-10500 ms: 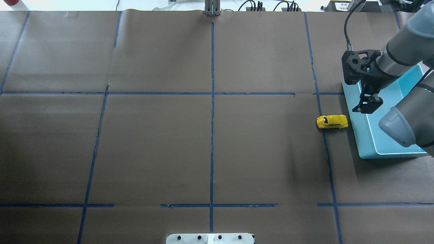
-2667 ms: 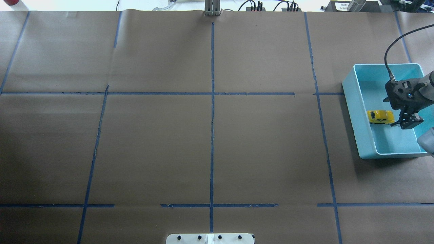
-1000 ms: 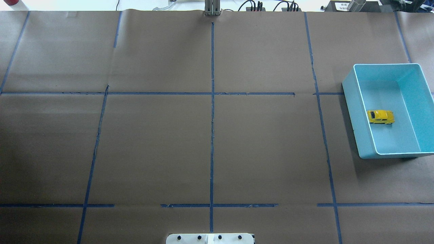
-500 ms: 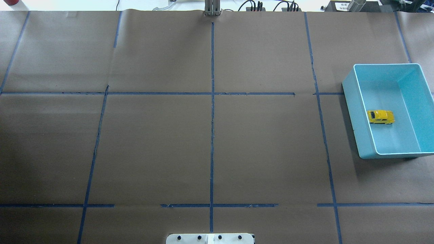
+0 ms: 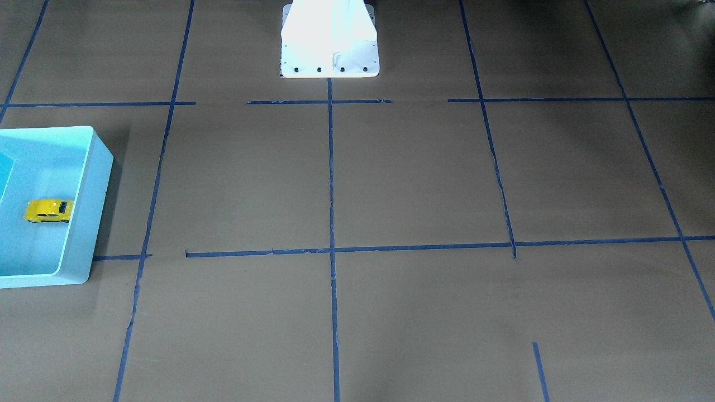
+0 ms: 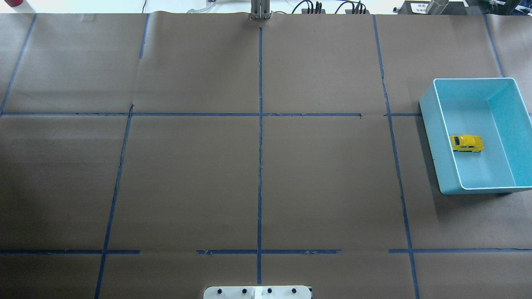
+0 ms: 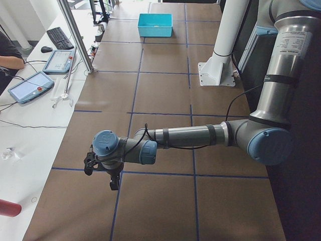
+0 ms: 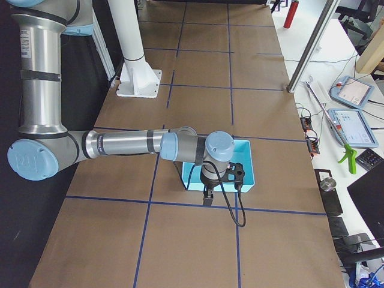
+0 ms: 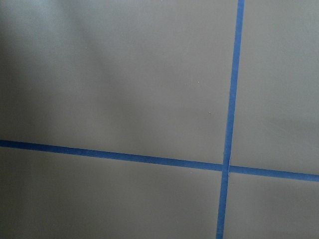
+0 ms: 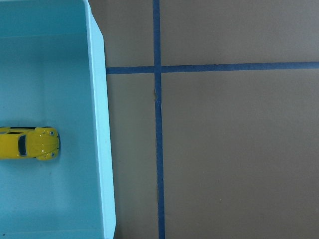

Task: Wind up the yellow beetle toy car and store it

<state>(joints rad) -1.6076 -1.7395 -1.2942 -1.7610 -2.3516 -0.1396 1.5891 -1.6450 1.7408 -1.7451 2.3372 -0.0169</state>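
Since right gripper and left gripper show only from the table ends, I cannot tell whether either is open. Neither touches the yellow beetle toy car. It sits on its wheels inside the light-blue bin, whose walls should stop any rolling. Storing looks done.

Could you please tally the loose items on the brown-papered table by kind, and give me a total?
yellow beetle toy car: 1 (lying inside the bin)
light-blue bin: 1
Total: 2
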